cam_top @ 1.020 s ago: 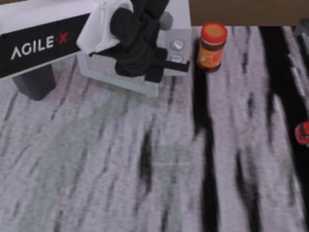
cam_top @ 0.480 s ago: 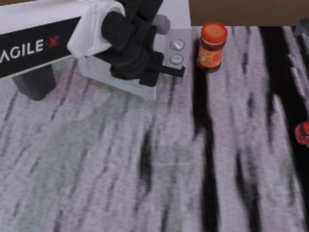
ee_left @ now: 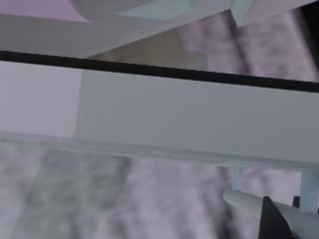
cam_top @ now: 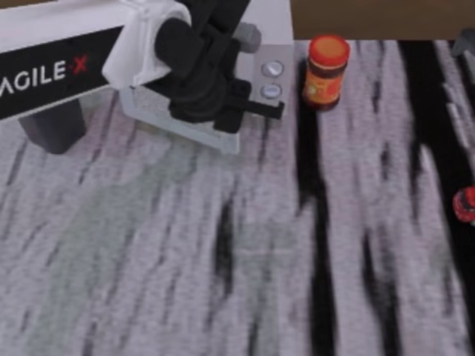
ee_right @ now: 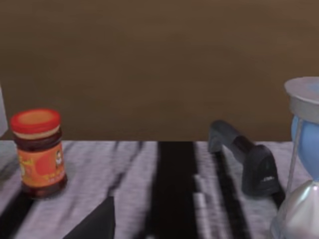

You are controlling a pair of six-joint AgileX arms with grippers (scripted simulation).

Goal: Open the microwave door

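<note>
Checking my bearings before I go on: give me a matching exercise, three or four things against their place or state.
Things:
1. microwave door
2. jar
3. left gripper
4. knobs

Places or states:
A. stands on the table right of the microwave
B. swung partly out from the oven front
C. at the door's free edge, below the knobs
D. two, silver, on the narrow panel

Pairs: 1-B, 2-A, 3-C, 4-D
</note>
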